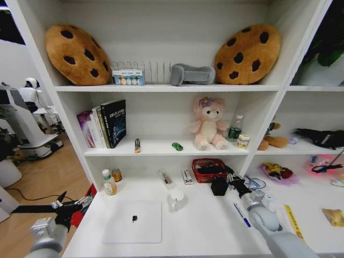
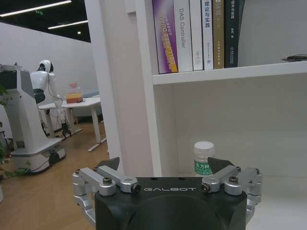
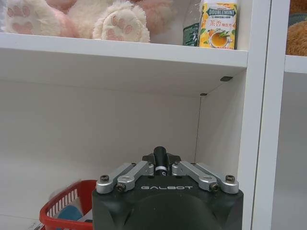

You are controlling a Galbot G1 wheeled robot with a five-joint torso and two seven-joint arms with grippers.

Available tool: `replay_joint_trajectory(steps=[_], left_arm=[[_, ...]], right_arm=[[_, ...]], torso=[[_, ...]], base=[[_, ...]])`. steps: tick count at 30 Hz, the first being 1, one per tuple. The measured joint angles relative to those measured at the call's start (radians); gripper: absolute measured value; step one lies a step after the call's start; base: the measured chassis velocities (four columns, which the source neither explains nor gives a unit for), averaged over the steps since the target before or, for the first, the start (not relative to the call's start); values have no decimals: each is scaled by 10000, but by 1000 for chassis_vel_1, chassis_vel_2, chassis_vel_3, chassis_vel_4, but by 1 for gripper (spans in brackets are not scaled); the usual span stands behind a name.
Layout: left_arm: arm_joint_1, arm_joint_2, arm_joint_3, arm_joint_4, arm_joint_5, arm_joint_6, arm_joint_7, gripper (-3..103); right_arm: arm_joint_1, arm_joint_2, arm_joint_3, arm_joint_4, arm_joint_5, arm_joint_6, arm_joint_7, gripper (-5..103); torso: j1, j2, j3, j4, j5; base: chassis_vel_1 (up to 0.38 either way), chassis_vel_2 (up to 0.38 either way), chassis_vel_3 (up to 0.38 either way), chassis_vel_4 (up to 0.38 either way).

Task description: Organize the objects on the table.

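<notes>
White shelf unit over a white bench (image 1: pixel 204 231); wood floor and another robot off past the bench's left edge.

Taking the laptop (image 1: pixel 133 221) as landmark: lying flat and closed near the bench's front. Mug (image 1: pixel 176 200) just behind its right corner. Blue pen (image 1: pixel 241 214) well to its right. Red basket (image 1: pixel 208 170) behind and right, against the back wall. Black pen cup (image 1: pixel 219 186) just in front of the basket. Small bottle (image 1: pixel 109 183) and can (image 1: pixel 116 174) behind its left corner. Green toy car (image 1: pixel 177 146) up on the shelf above the bench.

Right hand (image 1: pixel 236 181) right of the laptop, beside the pen cup, clamped on a dark pen (image 3: pixel 160 157). Left hand (image 1: pixel 70 203) parked off the laptop's left, at the bench edge, fingers spread, holding nothing.

Step in hand, by the look of it: pen going into the cup. Next move calls for tip lined up over the cup mouth, then release.

Right wrist view confirms the grip, with the pen pinched between the fingers. Head view gives cup position, out of frame in the wrist view. Left wrist view adds books (image 2: pixel 196 33) and the bottle's white cap.
</notes>
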Motion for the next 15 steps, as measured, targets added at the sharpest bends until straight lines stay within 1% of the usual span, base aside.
replay_joint_trajectory(steps=[5, 15], left_arm=[[-10, 17, -3, 34, -25, 2, 0, 100], [-48, 68, 21, 117, -67, 14, 1, 100]], right_arm=[[373, 65, -186, -285, -70, 72, -51, 12], [1129, 223, -623, -966, -299, 385, -228, 12]], torso=[[0, 0, 0, 7, 0], [0, 0, 0, 4, -1]], base=[[0, 0, 0, 0], [0, 0, 0, 0]])
